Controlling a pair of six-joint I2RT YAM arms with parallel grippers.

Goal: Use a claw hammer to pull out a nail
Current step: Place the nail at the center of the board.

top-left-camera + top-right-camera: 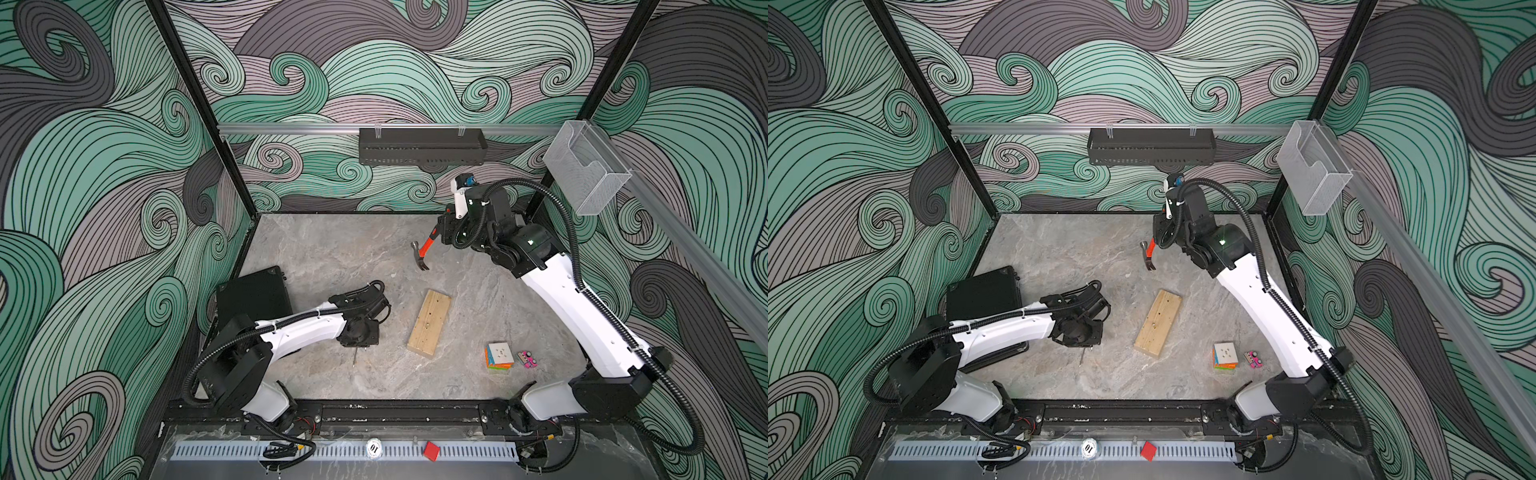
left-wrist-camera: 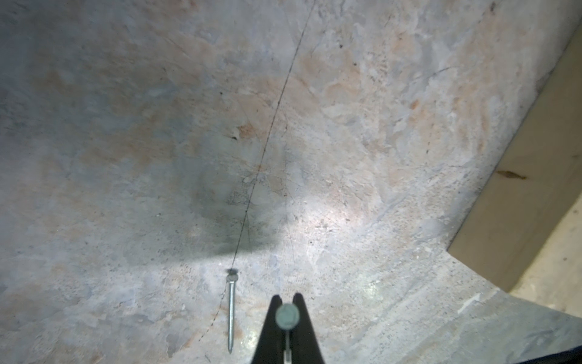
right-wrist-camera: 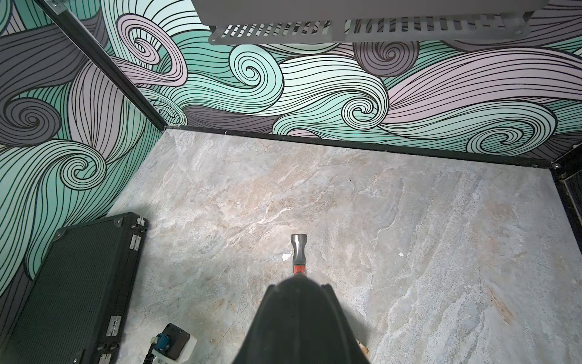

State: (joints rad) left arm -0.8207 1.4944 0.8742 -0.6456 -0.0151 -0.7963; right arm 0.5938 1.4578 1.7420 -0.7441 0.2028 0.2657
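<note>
The claw hammer (image 1: 420,254) hangs in the air over the back of the table, grey head down and orange shaft up. My right gripper (image 1: 441,235) is shut on its black handle. In the right wrist view the hammer head (image 3: 298,249) pokes out past the closed fingers (image 3: 277,302). My left gripper (image 2: 287,297) points down at the table, shut on a nail (image 2: 287,316) whose round head sits between the tips. A second nail (image 2: 231,312) lies flat on the table beside it. In both top views a thin nail (image 1: 355,357) shows just in front of the left gripper (image 1: 358,341).
A pale wooden block (image 1: 429,322) lies mid-table, right of the left gripper, with a small dark dot on top. A black case (image 1: 253,297) sits at the left. A puzzle cube (image 1: 498,355) and a pink toy (image 1: 527,358) sit front right. A black rack (image 1: 422,145) hangs on the back wall.
</note>
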